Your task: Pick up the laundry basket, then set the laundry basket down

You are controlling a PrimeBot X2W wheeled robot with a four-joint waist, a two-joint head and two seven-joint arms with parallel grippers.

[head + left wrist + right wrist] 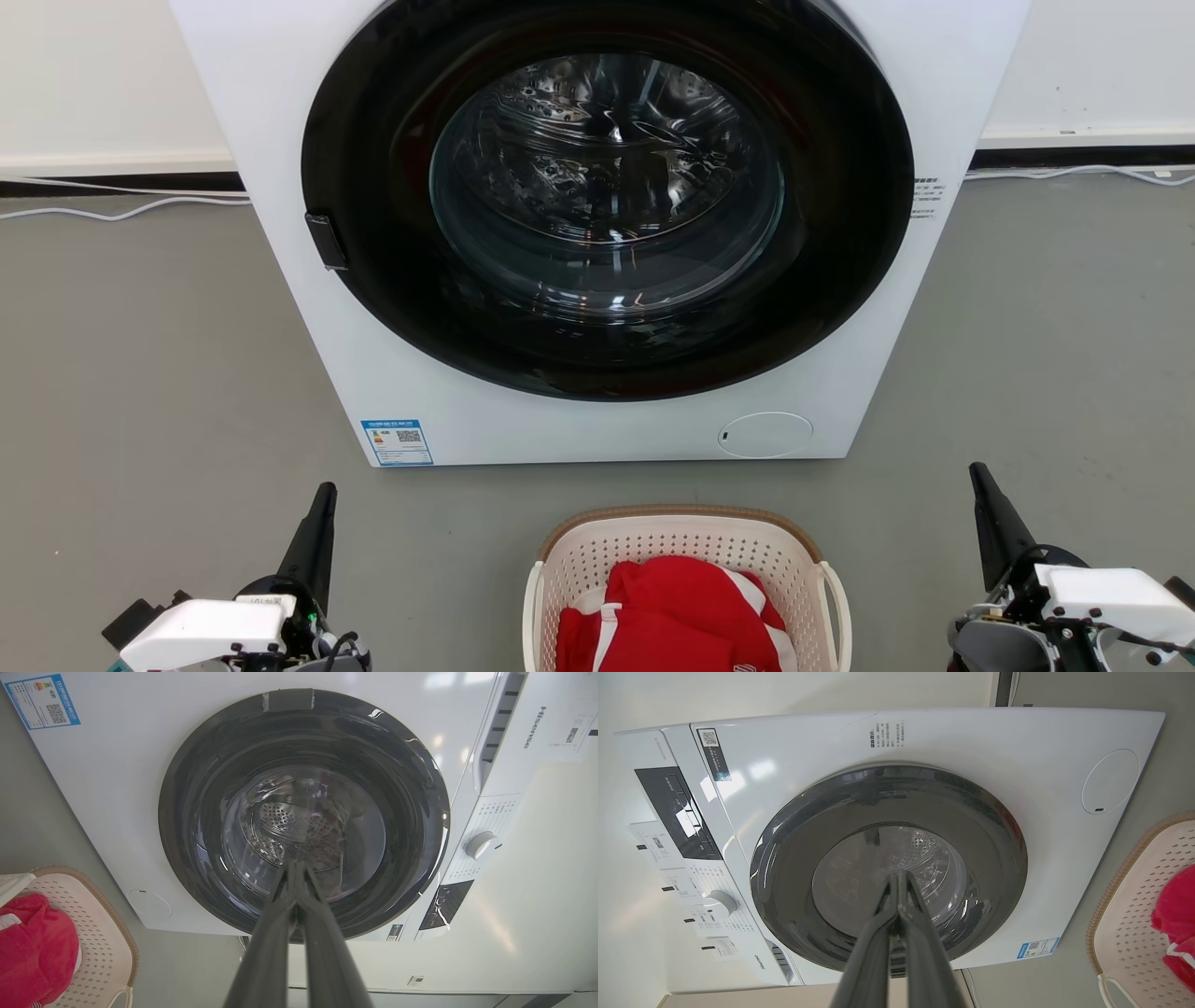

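Resting on the floor just before the washing machine [597, 429], the laundry basket [672, 512] sat untouched, while the left gripper [323, 499] and right gripper [978, 478] hung before that machine's front corners, jaws pressed together and empty, probably to flank the handles.

**A:** What colours does the laundry basket [597, 551] carry?

**B:** Cream-white walls dotted with rows of small holes, a brown woven-look rim and 2 white handles. The garment [672, 611] in it is red with white stripes.

**A:** And the washing machine [280, 112]?

**B:** A white body. Its door [373, 280] is a glossy black ring around clear glass, and the drum [607, 140] is silvery and perforated. The label [397, 441] is blue with a black-and-white code square.

**A:** The floor [140, 373] and wall [93, 75]?

**B:** Plain grey floor, off-white wall.

**A:** The left gripper [327, 490] and right gripper [977, 469]?

**B:** Dark fingers with white casings.
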